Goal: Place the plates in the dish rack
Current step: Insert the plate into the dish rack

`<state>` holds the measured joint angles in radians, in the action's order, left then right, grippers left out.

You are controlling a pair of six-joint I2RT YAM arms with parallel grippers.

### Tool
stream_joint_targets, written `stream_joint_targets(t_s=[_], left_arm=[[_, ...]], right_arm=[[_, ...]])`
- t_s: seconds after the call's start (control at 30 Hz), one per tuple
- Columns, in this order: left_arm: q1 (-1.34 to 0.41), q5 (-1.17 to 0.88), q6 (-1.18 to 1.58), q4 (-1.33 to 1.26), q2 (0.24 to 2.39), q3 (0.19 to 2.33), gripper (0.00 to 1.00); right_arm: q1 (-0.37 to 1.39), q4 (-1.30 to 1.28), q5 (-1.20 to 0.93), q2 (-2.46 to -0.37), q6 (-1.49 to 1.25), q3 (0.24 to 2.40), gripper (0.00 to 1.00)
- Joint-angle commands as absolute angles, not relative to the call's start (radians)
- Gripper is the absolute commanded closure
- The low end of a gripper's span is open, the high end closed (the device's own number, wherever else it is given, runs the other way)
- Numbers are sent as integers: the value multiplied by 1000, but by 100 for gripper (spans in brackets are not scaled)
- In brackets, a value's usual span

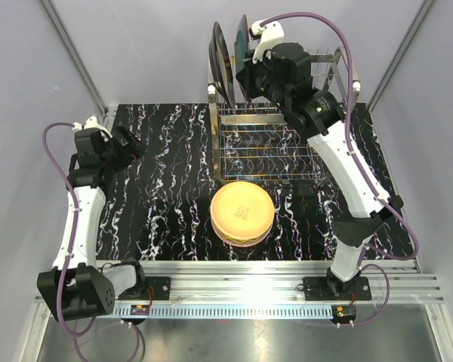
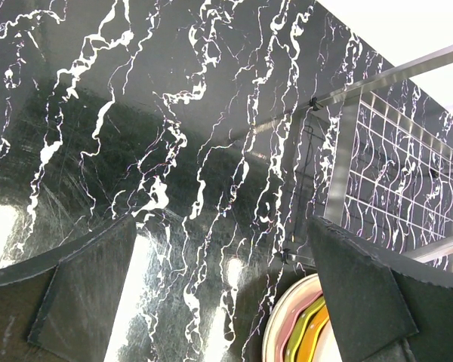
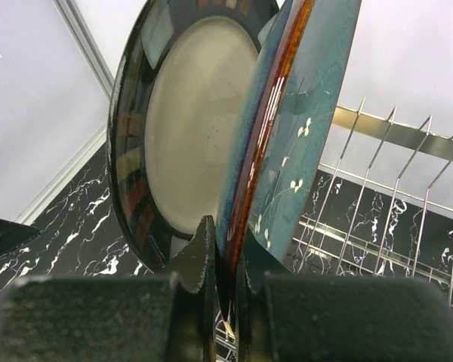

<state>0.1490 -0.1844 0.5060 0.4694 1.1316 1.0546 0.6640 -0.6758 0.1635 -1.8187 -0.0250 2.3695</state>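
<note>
2 plates stand upright at the far-left end of the dish rack [image 1: 272, 143]; the others are not yet loaded.

- Item 1: dark plate [image 3: 185, 128], cream centre, on edge in the rack. Nothing grips it. Counted as done.
- Item 2: teal-blue plate [image 3: 306, 128], sprig pattern, brown rim, on edge just beside item 1. The right gripper [image 3: 226, 256] has its jaws clenched on the plate's lower rim. The plate's bottom edge is hidden behind the fingers, so I can't tell if it sits btwn tines [image 3: 377, 151] or hangs in the grip. Judged: placement underway, not complete until let go.
- Item 3: stack [image 1: 241, 213] of plates lying flat on the black marbled table [image 1: 158, 188], just in front of the rack's near side. The top plate is cream-yellow. The left wrist view shows pink, green and orange rims at the stack's edge. Exact count unreadable; several at least.
- Left gripper [image 2: 223, 219]: jaws released, spread wide, nothing btwn the pads. It hovers over bare table left of the stack, apart from the stack and the rack.
- Rack space: the tine row to the right of items 1 and 2 shows no plates.

Progress est.: early. 1 plate is in and 1 is nearly in; the whole stack remains, approx. three-quarters of the job.
</note>
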Motion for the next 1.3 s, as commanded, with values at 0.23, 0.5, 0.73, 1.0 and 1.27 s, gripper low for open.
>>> stream_joint_targets(t_s=[0.23, 0.5, 0.73, 1.0, 1.27], left_arm=[[152, -227, 518, 420, 1135, 1085, 1], [152, -238, 520, 420, 1138, 1085, 1], [152, -239, 522, 420, 1137, 1083, 1], [153, -245, 523, 422, 1140, 1085, 1], [152, -250, 523, 420, 1140, 1086, 1]], right_arm=[[667, -356, 172, -1801, -6, 2468, 100], [666, -310, 183, -1795, -18, 2428, 100], [667, -281, 192, -1790, -37, 2364, 100], [667, -235, 199, -1756, -52, 2260, 100], [666, -229, 216, -1747, -48, 2195, 100]])
